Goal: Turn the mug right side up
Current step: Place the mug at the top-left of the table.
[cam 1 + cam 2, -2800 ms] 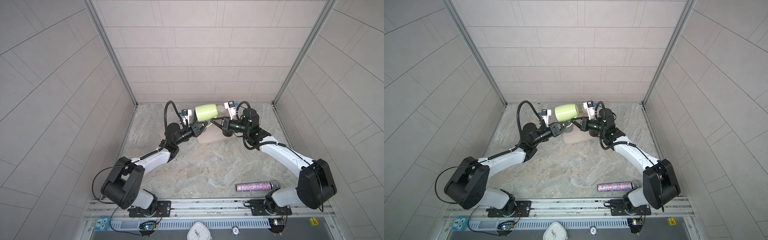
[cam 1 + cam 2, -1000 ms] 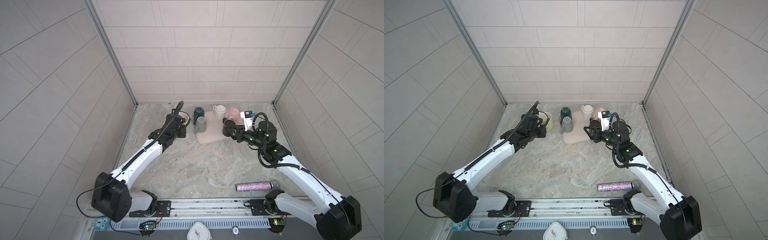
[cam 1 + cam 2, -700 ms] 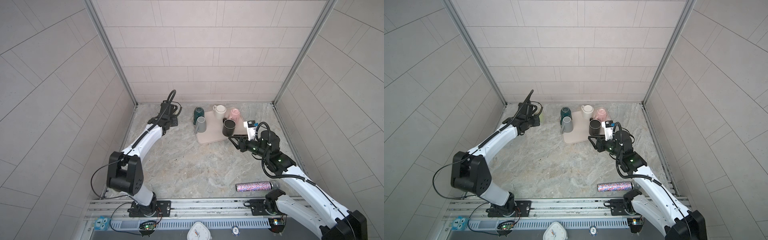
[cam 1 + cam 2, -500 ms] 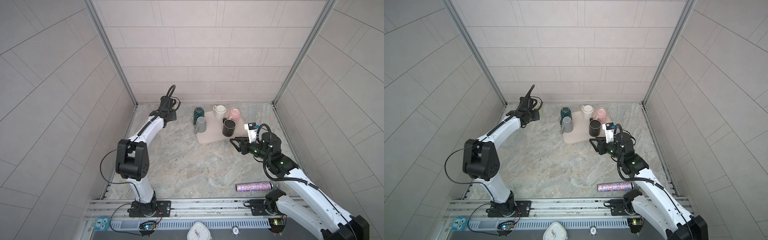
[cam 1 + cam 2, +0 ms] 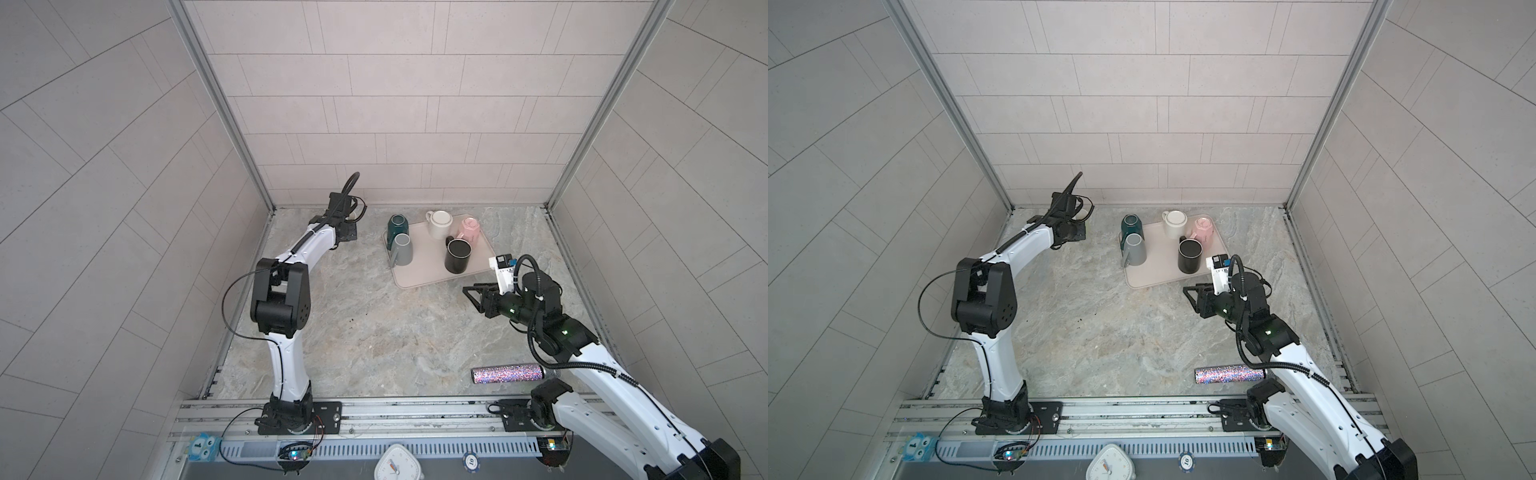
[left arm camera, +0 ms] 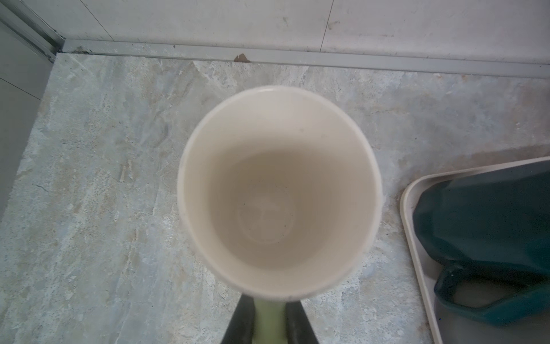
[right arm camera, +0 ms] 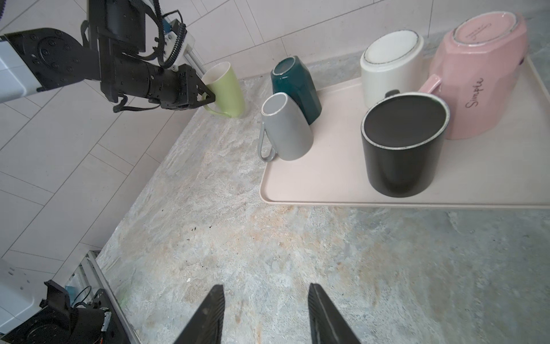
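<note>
In both top views the left arm (image 5: 307,248) reaches into the back left corner of the marbled stone surface (image 5: 374,332). The right arm (image 5: 1320,399) hovers near the front edge of the pale beige plastic tray (image 5: 424,266), the right jaws spread and empty. The left wrist view looks straight down into the light green ceramic mug (image 6: 279,193), cream inside, with the left jaws pinching its handle. The right wrist view shows that mug mouth up at the surface, off the tray, just beside an upside-down dark teal mug (image 7: 297,86).
</note>
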